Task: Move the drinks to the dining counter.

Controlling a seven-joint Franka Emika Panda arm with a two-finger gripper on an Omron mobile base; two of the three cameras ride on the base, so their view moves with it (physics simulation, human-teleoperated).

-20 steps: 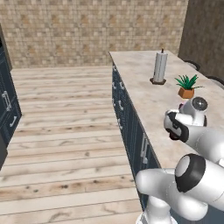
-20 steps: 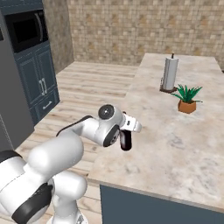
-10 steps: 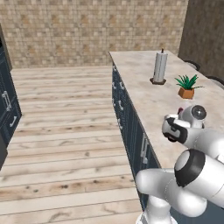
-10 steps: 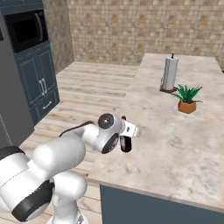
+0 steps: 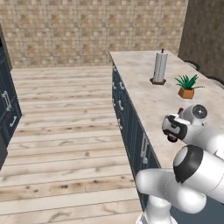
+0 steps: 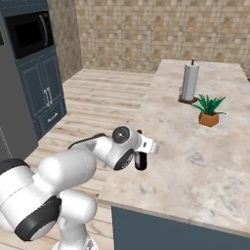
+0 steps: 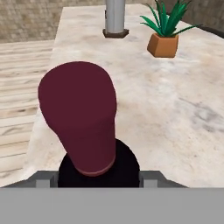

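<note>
Left base view: my gripper (image 5: pixel 174 132) over marble counter (image 5: pixel 144 92), dark bottle partly hidden behind my wrist.
Right base view: near-black wine bottle (image 6: pixel 141 160) upright at counter's near-left edge, my hand around it below its top.
Hand view: maroon-capped bottle neck (image 7: pixel 83 118) between my fingers (image 7: pixel 42 178), jaws closed on it. Paper-towel roll (image 7: pixel 115 16) and potted plant (image 7: pixel 164 35) well beyond.

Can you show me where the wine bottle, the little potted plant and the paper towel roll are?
wine bottle (image 7: pixel 83 113), hand view: on its dark red foil top.
potted plant (image 6: pixel 209 118), right base view: on its orange pot.
paper towel roll (image 5: pixel 160 65), left base view: on the middle of the white roll.
</note>
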